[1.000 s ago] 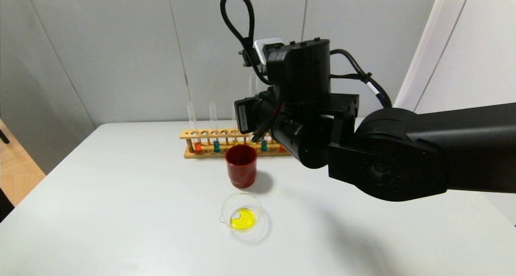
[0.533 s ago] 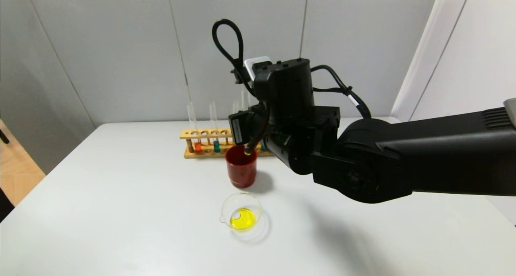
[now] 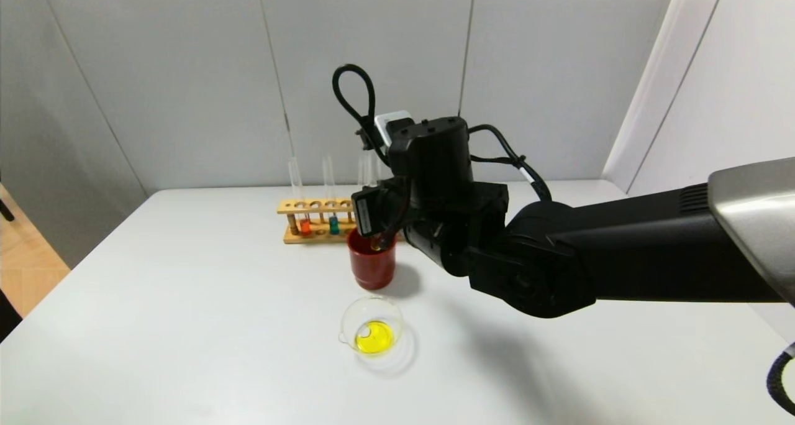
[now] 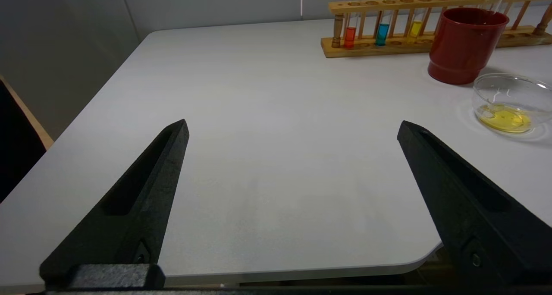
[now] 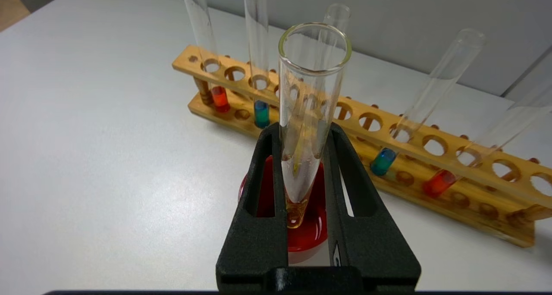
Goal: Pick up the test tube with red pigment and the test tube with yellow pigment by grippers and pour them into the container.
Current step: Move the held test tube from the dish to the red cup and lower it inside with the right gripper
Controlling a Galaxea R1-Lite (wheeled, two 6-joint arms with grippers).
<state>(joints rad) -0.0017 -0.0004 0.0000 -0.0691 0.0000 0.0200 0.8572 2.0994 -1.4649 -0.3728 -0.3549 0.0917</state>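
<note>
My right gripper (image 5: pixel 302 133) is shut on the test tube with yellow pigment (image 5: pixel 308 114), a clear tube holding only a little yellow liquid at its round bottom. It holds the tube upright with the bottom inside the dark red cup (image 3: pixel 371 263). The container (image 3: pixel 371 329), a low clear dish, holds yellow liquid in front of the cup. Two tubes with red-orange liquid stand in the wooden rack (image 3: pixel 320 238), one near its left end (image 5: pixel 220 97) and one toward its right end (image 5: pixel 437 183); I cannot tell which holds the red pigment. My left gripper (image 4: pixel 293 123) is open and empty above the table's near left part.
The rack stands behind the cup and also holds two teal tubes (image 5: pixel 261 113) (image 5: pixel 381 161). In the left wrist view a further tube with yellow liquid (image 4: pixel 415 27) stands in the rack. The right arm's bulk hangs over the table's right half.
My right arm has come down and to the left with the tube. The tube's bottom has gone from above the rack into the red cup.
</note>
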